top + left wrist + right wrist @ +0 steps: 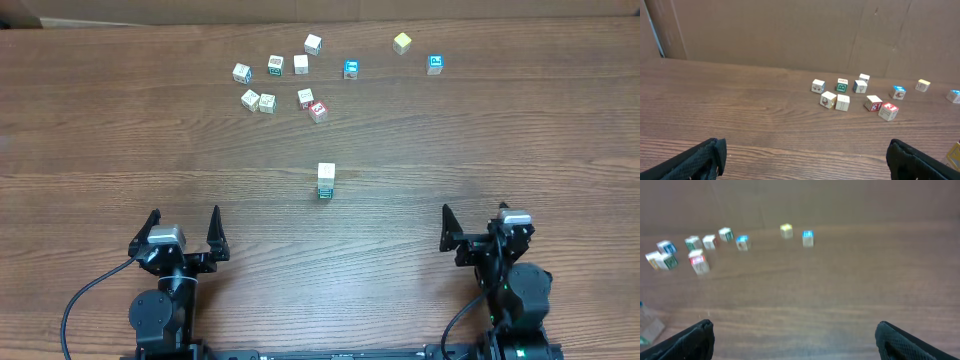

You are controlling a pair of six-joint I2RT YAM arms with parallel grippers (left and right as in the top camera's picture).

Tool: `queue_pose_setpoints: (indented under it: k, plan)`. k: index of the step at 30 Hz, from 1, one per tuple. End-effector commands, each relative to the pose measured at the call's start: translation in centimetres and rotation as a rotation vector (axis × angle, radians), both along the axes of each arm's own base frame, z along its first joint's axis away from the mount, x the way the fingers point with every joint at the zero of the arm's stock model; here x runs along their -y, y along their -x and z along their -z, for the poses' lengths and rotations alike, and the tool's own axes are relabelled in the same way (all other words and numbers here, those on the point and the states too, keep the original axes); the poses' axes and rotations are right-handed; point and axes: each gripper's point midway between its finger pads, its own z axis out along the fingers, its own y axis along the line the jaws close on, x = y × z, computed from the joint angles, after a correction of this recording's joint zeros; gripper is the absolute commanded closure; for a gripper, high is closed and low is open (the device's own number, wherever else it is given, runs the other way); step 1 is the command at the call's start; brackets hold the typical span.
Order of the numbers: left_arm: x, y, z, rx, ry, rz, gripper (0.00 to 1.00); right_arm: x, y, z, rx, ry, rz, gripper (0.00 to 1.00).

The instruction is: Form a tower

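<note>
On grained wood table (120, 130), narrow tower (326, 181) of pale printed cubes

The brown wood-grain table (120, 140) carried every piece. The tower (326, 181), pale on top and teal at its foot, stood on the wood about midway between the left pincer (184, 215) and the right pincer (475, 215), a little ahead of their tips. Well ahead of the left pincer and off to its right lay a loose cluster of pale cubes (267, 102), some apart, some just beside a neighbour. The red-printed cube (318, 110) was the one nearest the tower. Far ahead of the right pincer and to its left sat a blue-printed cube (435, 64), a yellow cube (402, 42) beyond it, and a second blue cube (351, 68) further left.
</note>
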Motion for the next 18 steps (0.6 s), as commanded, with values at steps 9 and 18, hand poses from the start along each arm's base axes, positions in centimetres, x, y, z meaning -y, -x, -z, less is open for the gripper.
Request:
queue_pose_setpoints:
  k: [9,18]
  plan:
    - [0.0,0.0,0.0,0.004,-0.023,-0.001,0.01,-0.9,0.6,-3.5,0.172,0.093,-0.059,0.0]
    - [0.0,0.0,0.0,0.004,-0.024,-0.001,0.0,-1.3,0.8,-4.1,0.194,0.043,-0.072,0.0]
